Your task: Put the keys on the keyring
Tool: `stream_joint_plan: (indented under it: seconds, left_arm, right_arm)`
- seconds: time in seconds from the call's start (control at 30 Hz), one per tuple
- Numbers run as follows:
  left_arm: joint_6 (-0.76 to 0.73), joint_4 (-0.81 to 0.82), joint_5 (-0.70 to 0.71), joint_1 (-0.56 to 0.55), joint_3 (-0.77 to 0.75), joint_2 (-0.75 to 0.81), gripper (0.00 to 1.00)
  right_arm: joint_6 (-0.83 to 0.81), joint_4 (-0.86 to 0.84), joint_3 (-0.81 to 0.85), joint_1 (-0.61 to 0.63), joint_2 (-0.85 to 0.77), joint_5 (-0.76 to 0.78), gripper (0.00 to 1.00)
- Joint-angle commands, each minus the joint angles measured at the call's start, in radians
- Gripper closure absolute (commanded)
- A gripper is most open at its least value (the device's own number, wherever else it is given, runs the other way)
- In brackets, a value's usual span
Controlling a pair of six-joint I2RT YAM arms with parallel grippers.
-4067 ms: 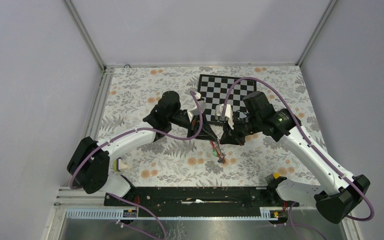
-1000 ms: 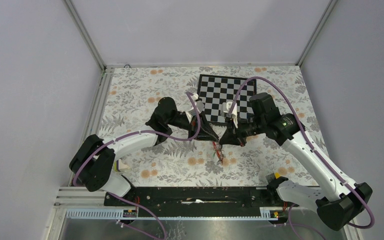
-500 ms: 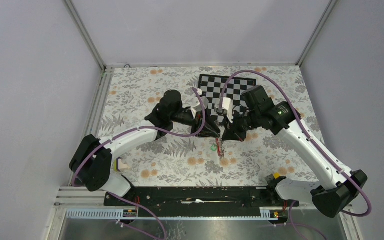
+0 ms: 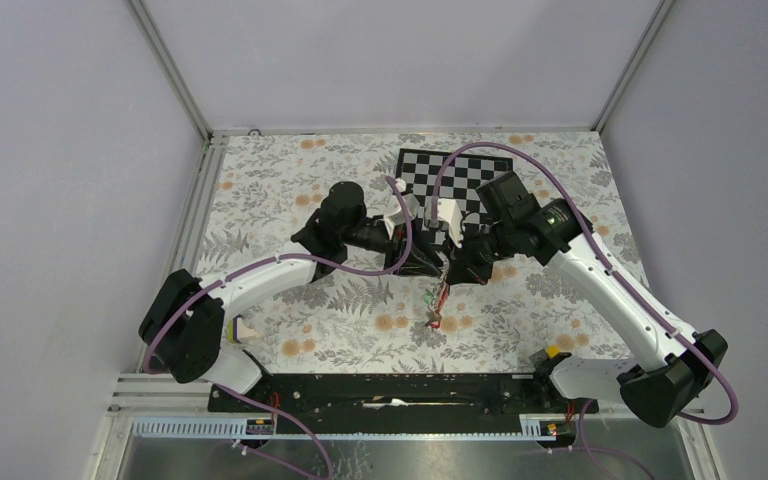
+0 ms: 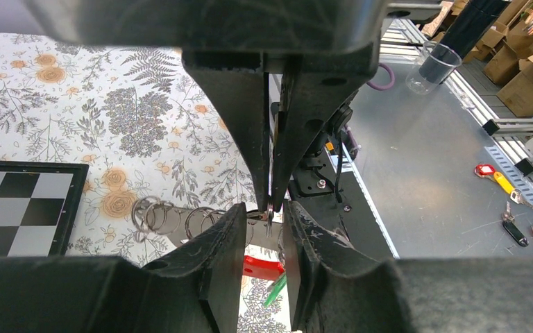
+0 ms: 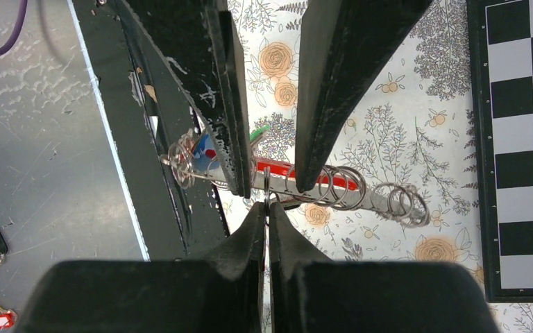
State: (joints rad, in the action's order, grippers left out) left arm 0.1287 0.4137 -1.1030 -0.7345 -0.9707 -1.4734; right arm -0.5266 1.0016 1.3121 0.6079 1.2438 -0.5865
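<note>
Keys (image 4: 438,305) with red, green and blue tags dangle from the keyring (image 5: 269,211) above mid-counter (image 4: 280,190). Both arms reach inward, elbows out, wrists nose to nose. Right fingers (image 6: 246,243) are clenched on the keyring. Left fingers (image 5: 225,243) stand released either side of it. Checkerboard (image 4: 460,175) lies just behind, and open counter stretches toward the near rail (image 4: 390,385).

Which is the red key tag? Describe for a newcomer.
Start at the checkerboard. Just nearer, the left gripper and right gripper meet, keys trailing from them. The red tag is at the bunch's free end, past the green tag.
</note>
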Motion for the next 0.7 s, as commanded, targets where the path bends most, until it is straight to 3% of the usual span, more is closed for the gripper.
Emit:
stream_joint_plan:
  seconds: [0.0, 0.3, 0.67]
  left_arm:
    - [-0.006, 0.052, -0.001, -0.006, 0.013, -0.005, 0.70]
    - [-0.014, 0.054, 0.000, -0.010, 0.023, -0.010, 0.67]
    - [0.006, 0.072, -0.006, -0.012, 0.013, -0.022, 0.75]
  right_arm:
    - [0.001, -0.004, 0.057, 0.010, 0.000, -0.013, 1.00]
    - [0.007, -0.014, 0.054, 0.009, -0.005, -0.019, 1.00]
    - [0.008, -0.031, 0.031, 0.010, -0.003, -0.037, 1.00]
